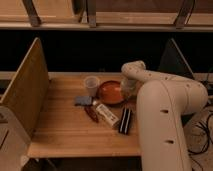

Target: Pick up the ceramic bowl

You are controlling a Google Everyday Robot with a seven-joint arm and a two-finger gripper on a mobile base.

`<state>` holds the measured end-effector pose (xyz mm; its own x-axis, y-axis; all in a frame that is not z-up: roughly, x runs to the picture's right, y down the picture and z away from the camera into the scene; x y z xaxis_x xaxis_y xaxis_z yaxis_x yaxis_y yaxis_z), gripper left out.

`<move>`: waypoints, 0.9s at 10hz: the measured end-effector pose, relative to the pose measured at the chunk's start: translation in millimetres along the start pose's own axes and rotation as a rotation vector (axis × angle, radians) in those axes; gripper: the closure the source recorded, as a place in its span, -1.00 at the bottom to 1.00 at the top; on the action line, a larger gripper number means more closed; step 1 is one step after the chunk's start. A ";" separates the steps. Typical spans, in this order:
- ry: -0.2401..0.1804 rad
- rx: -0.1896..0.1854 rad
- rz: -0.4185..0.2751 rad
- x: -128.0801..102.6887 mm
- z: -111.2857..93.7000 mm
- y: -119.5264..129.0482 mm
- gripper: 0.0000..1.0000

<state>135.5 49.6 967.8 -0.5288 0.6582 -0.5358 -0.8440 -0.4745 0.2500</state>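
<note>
The ceramic bowl (pixel 110 92) is a round, shallow, glossy orange-brown dish on the wooden table (pixel 60 125), right of the small translucent plastic cup (pixel 91 84). My white arm reaches from the lower right over the table's right side. My gripper (pixel 128 89) hangs down at the bowl's right rim, touching or just above it. The arm hides the table's right edge.
A blue-grey flat object (pixel 83 101), a red snack packet (pixel 91 113), a white bar wrapper (pixel 106 114) and a dark rectangular packet (pixel 125 121) lie in front of the bowl. Wooden side panels (pixel 27 90) wall the table's left and right. Cables lie on the floor at right.
</note>
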 end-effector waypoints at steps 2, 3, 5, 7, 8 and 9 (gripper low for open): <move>-0.015 -0.006 -0.005 -6.4 -6.2 4.6 0.99; -0.038 -0.014 -0.015 -12.3 -15.1 10.1 1.00; -0.088 -0.026 -0.048 -19.4 -33.6 23.3 1.00; -0.121 -0.036 -0.090 -16.1 -47.3 38.7 1.00; -0.128 -0.046 -0.104 -12.3 -52.5 44.8 1.00; -0.139 -0.057 -0.126 -6.3 -60.7 51.8 1.00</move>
<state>100.6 -14.6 935.2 -0.4300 0.7872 -0.4421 -0.8999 -0.4129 0.1402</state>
